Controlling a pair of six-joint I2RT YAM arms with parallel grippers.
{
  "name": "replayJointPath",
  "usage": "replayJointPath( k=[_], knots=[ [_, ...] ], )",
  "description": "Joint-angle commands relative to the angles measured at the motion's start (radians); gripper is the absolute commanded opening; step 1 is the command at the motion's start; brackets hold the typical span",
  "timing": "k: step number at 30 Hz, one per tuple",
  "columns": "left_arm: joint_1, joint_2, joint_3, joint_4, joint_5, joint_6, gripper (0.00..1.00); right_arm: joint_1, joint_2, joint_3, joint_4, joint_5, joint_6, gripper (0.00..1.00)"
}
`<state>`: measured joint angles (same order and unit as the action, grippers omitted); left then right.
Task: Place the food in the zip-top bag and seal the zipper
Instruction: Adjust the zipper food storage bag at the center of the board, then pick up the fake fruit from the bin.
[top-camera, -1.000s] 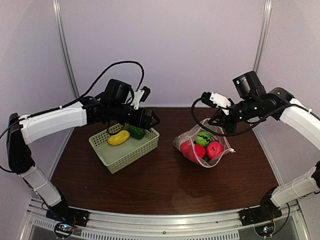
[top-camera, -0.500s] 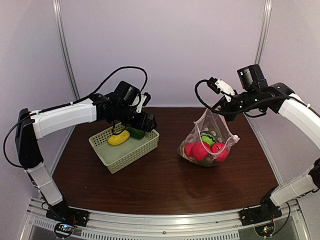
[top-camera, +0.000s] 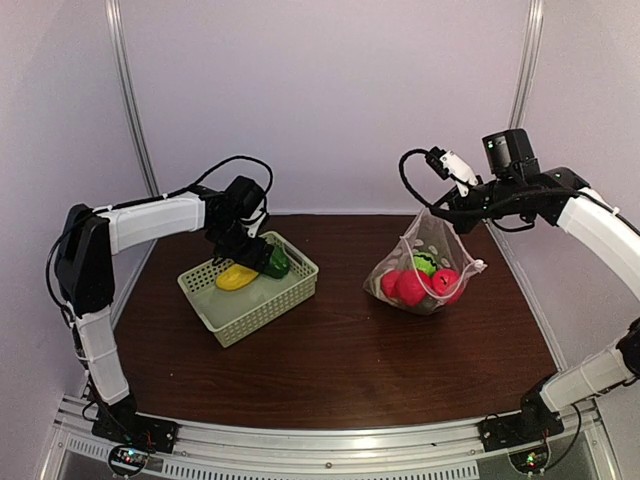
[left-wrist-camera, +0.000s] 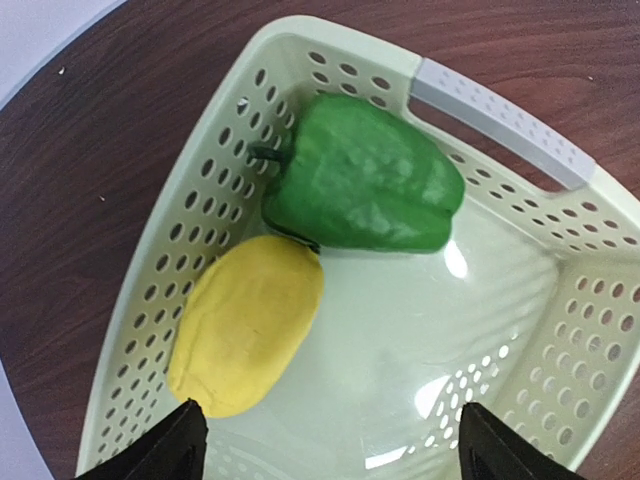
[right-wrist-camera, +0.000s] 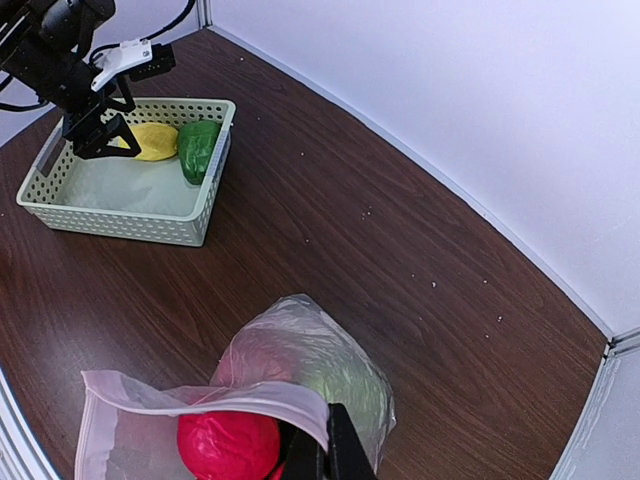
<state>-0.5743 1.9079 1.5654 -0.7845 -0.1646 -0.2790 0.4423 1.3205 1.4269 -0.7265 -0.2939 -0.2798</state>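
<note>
My right gripper (top-camera: 432, 208) (right-wrist-camera: 325, 455) is shut on the top edge of the zip-top bag (top-camera: 425, 268) (right-wrist-camera: 300, 365), which hangs from it with its bottom on the table. Red round fruits (top-camera: 410, 288) (right-wrist-camera: 228, 445) and a green piece (top-camera: 426, 265) lie inside. The zipper strip runs along the mouth edge (right-wrist-camera: 200, 397); I cannot tell if it is pressed together. My left gripper (top-camera: 248, 252) (left-wrist-camera: 335, 450) is open, low over the basket (left-wrist-camera: 500, 110). Below it lie a yellow lemon-like piece (left-wrist-camera: 250, 335) (top-camera: 235, 278) and a green pepper (left-wrist-camera: 360, 185) (top-camera: 276, 262).
The pale green lattice basket (top-camera: 262, 308) (right-wrist-camera: 120, 215) stands on the dark wooden table at the left middle. White walls with metal posts close the back and sides. The bag sits right of centre, a hand's width from the basket.
My right gripper has risen and shifted right, pulling the bag upright. My left arm has swung back left and lowered its open gripper over the basket.
</note>
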Motion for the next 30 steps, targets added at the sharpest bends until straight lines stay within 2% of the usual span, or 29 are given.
replayJointPath(
  k=[1, 9, 30],
  knots=[
    [0.047, 0.044, 0.066, -0.007, 0.013, 0.165, 0.86, -0.009, -0.041, -0.026, 0.066, 0.006, 0.020, 0.00],
    [0.051, 0.123, 0.123, -0.024, -0.074, 0.303, 0.83, -0.012, -0.049, -0.052, 0.071, -0.011, 0.022, 0.00],
    [0.059, 0.254, 0.095, -0.019, -0.099, 0.322, 0.75, -0.016, -0.053, -0.070, 0.077, -0.033, 0.042, 0.00]
  ],
)
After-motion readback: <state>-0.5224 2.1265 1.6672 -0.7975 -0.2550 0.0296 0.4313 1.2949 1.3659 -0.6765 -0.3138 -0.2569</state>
